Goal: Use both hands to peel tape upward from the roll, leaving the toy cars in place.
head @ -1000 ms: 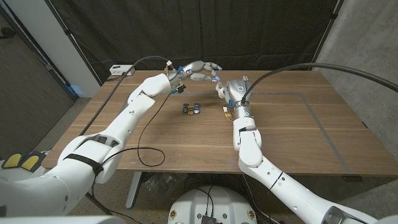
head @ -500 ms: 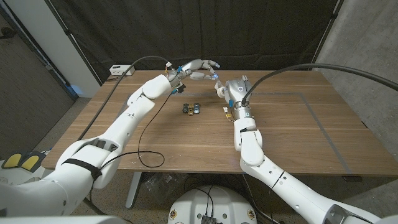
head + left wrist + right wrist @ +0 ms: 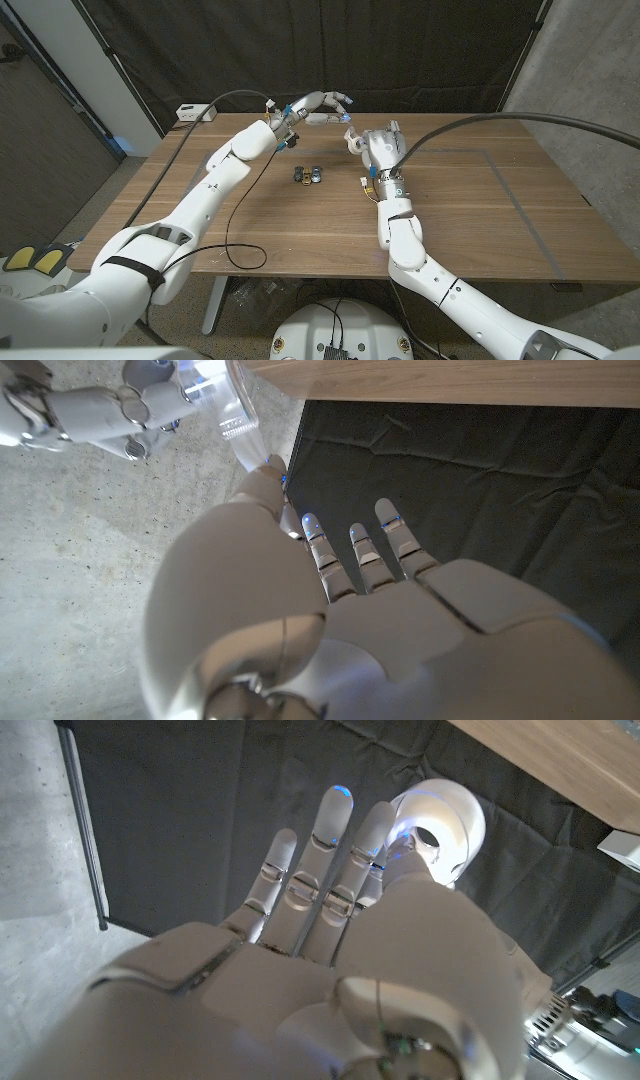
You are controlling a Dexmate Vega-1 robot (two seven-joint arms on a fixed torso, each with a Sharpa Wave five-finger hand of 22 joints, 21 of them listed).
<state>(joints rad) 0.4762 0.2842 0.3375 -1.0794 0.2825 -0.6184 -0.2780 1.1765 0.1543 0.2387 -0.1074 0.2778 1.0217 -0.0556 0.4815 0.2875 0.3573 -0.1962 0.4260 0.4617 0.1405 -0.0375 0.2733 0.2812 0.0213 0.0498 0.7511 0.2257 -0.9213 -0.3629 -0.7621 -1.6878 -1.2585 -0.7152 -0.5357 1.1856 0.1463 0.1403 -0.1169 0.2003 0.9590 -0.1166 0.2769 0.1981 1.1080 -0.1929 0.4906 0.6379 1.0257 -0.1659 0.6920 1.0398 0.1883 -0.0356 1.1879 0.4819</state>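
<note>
1. Left hand pinches the tape strip, now lifted higher.
2. Right hand grips the roll; the peel lengthens.
3. Toy cars stay on the table.

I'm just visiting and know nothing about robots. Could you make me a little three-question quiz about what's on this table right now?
1. True or false: the toy cars sit on the table nearer the robot than the two raised hands.
2. Which hand pinches the clear tape strip? A) left hand B) right hand
3. Fill in: the tape roll is at the ___ hand.

Key: 1 true; 2 A; 3 right.
</note>
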